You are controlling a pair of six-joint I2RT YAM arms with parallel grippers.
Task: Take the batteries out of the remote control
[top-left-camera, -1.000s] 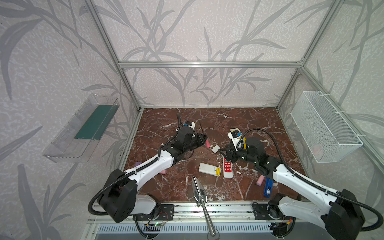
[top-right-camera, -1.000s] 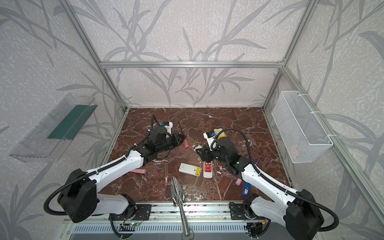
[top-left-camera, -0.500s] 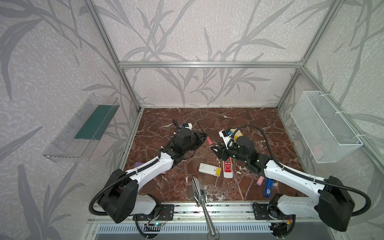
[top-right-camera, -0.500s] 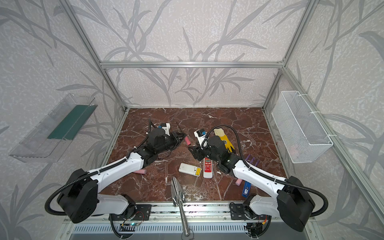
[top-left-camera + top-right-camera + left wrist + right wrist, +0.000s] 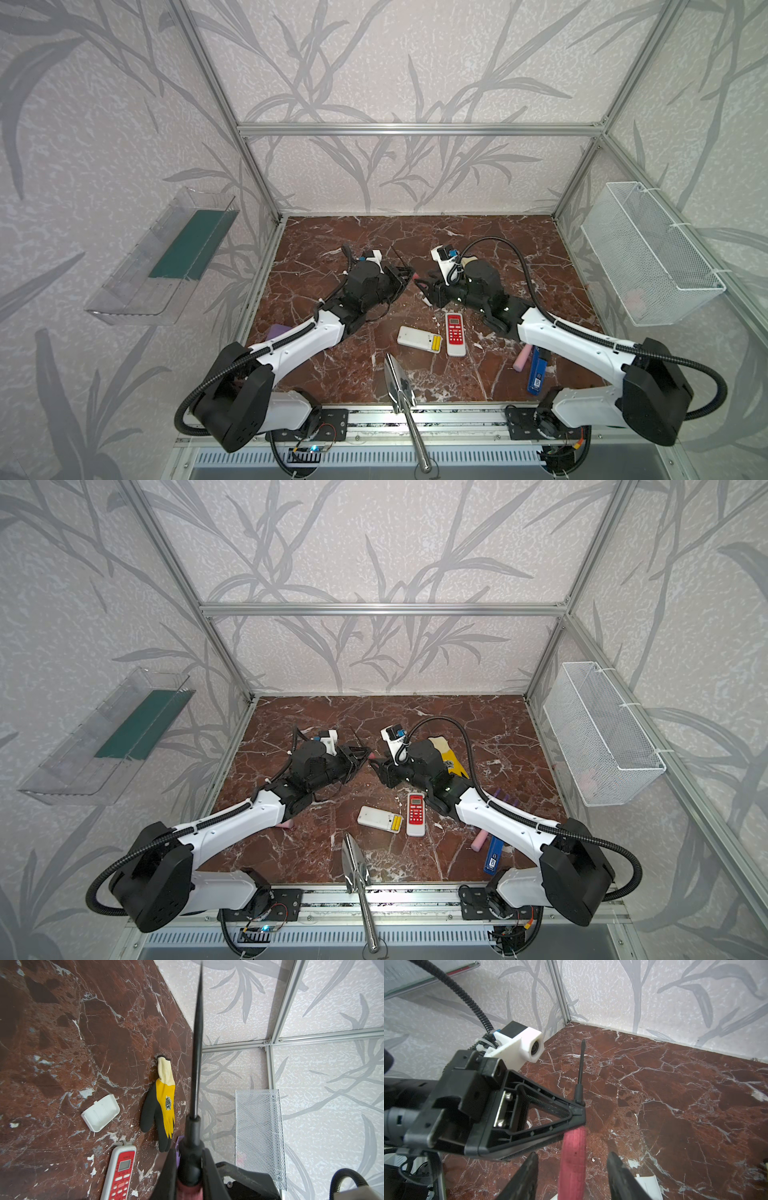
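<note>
Two yellow batteries (image 5: 436,342) are sitting exposed in the open bay of a white remote (image 5: 413,336) lying on the bench (image 5: 519,249). Red remote (image 5: 455,334) is lying just beside it. Farther back, left tool (image 5: 190,1159) is clamping a screwdriver (image 5: 197,1053); right tool (image 5: 573,1153) is standing wide around its pink handle, gaps showing both sides. White cover (image 5: 100,1112) and glove (image 5: 164,1103) are lying nearby.

White-veined brown tabletop (image 5: 332,241) bears a red remote (image 5: 456,340), yellow batteries (image 5: 436,342), yellow-black glove (image 5: 165,1103).
</note>
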